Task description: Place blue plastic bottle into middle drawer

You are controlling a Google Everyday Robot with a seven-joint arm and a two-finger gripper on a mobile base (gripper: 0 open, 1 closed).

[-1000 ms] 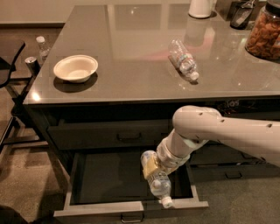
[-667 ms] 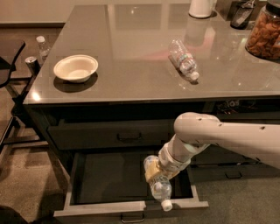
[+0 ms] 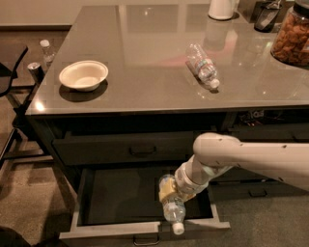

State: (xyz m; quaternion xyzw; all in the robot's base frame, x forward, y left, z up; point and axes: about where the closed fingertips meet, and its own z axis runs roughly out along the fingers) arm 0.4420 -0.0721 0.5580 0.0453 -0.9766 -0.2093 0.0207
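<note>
Yellowish pads mark the gripper [image 3: 168,189], which hangs at the end of a white arm [image 3: 241,157] reaching in from the right, low in front of the counter [image 3: 145,43]. Its jaws are clamped on the blue plastic bottle [image 3: 173,210], gripping it round the upper end. The bottle slants down from the jaws, white cap lowest. The cap lies over the top edge of the drawer front, but whether it touches that edge cannot be told.

Under and around the jaws is the middle drawer [image 3: 116,226], pulled well out, its dark interior bare to the left of the jaws. The jaws sit over the right part of the drawer, near its front. Just above them and to the left is a shut, shallower drawer with a black handle [image 3: 142,150].

On the counter, well above the jaws, a clear ribbed bottle [image 3: 203,65] with a narrow label lies on its side. Far up and to the left of the jaws stands a white bowl [image 3: 83,75]. Up to the right, at the counter's edge, is a jar of brown snacks [image 3: 292,34], and beyond the ribbed bottle a white container [image 3: 222,7].
</note>
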